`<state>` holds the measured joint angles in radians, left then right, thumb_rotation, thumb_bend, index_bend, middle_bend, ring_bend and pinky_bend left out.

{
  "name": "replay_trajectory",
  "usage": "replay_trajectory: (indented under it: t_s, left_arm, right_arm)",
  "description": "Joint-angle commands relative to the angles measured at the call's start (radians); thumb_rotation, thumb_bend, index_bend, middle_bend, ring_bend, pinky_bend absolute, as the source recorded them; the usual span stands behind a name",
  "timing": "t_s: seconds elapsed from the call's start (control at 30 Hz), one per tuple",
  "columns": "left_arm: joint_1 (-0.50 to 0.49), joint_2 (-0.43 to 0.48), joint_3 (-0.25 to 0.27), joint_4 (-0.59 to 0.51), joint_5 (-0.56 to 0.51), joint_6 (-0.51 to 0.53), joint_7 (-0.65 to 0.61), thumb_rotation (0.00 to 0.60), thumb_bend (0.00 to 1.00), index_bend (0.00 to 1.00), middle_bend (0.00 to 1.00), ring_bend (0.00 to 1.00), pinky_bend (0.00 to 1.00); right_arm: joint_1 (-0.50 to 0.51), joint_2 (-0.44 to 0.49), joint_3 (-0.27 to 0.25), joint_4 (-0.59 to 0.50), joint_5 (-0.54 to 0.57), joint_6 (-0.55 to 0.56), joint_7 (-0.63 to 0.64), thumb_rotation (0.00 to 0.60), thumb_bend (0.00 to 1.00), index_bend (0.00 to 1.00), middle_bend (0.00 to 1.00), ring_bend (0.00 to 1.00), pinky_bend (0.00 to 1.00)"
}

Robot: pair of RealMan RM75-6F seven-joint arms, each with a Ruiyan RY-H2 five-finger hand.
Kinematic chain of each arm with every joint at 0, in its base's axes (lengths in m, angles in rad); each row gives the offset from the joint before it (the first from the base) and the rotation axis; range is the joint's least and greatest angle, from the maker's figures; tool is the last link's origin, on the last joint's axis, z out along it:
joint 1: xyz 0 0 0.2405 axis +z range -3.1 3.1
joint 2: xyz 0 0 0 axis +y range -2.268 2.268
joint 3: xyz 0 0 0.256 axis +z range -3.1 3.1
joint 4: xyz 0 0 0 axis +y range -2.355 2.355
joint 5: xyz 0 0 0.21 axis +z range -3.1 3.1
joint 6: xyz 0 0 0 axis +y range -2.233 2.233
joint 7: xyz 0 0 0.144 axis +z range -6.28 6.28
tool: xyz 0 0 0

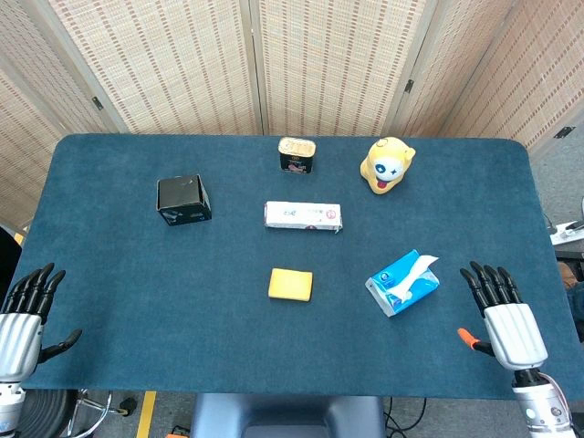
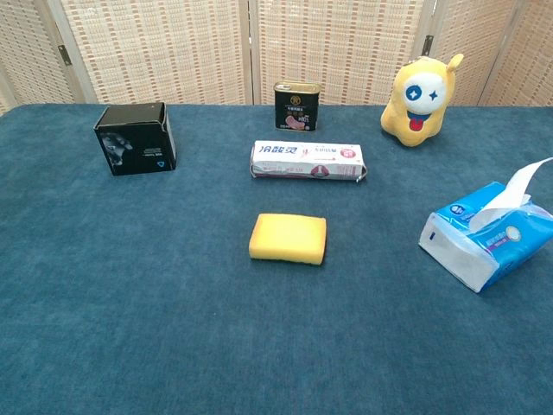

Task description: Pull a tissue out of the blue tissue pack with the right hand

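Note:
The blue tissue pack [image 1: 401, 284] [image 2: 488, 236] lies on the right side of the blue table [image 1: 137, 274], a white tissue [image 1: 422, 265] [image 2: 521, 184] sticking up out of its top. My right hand [image 1: 506, 319] rests at the table's front right edge, to the right of the pack and apart from it, fingers stretched out and holding nothing. My left hand [image 1: 23, 319] sits at the front left edge, fingers spread, also holding nothing. Neither hand shows in the chest view.
A yellow sponge [image 1: 290, 284] [image 2: 289, 238] lies near the middle. Behind it are a long white packet [image 1: 302, 215] [image 2: 308, 161], a black box [image 1: 183, 200] [image 2: 136, 138], a small tin [image 1: 297, 154] [image 2: 297, 106] and a yellow plush toy [image 1: 386, 165] [image 2: 422, 100]. Folding screens stand behind the table.

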<state>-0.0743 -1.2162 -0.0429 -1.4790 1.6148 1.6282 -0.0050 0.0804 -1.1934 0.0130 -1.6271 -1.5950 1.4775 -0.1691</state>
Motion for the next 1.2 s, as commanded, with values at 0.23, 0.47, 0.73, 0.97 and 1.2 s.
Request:
replay_trajectory:
  t_s: [0.23, 0.47, 0.73, 0.97, 1.2]
  left_arm:
    - [0.001, 0.001, -0.001, -0.002, 0.0, 0.002, -0.001, 0.6, 0.22, 0.0, 0.0, 0.0, 0.13]
    - [-0.003, 0.001, 0.0, -0.003, -0.003, -0.007, 0.003, 0.6, 0.22, 0.0, 0.0, 0.0, 0.13]
    - [-0.005, 0.002, -0.002, -0.002, -0.007, -0.012, 0.0, 0.6, 0.23, 0.0, 0.0, 0.0, 0.13]
    - [-0.008, 0.002, -0.002, -0.002, -0.009, -0.016, -0.007, 0.6, 0.22, 0.0, 0.0, 0.0, 0.13]
    - [-0.008, 0.001, -0.002, -0.001, -0.008, -0.014, -0.003, 0.6, 0.23, 0.0, 0.0, 0.0, 0.13]
  right_arm:
    - [0.009, -0.006, 0.004, 0.01, -0.003, -0.006, 0.007, 0.6, 0.08, 0.0, 0.0, 0.0, 0.0]
    - [0.059, -0.035, 0.035, 0.064, 0.007, -0.052, 0.056, 0.6, 0.08, 0.0, 0.0, 0.0, 0.0]
    - [0.167, -0.095, 0.088, 0.115, 0.111, -0.227, 0.042, 0.6, 0.1, 0.07, 0.07, 0.0, 0.0]
    - [0.234, -0.155, 0.126, 0.148, 0.178, -0.305, 0.015, 0.6, 0.13, 0.22, 0.16, 0.0, 0.0]
    - [0.268, -0.22, 0.141, 0.205, 0.201, -0.312, 0.001, 0.6, 0.28, 0.54, 0.41, 0.08, 0.09]
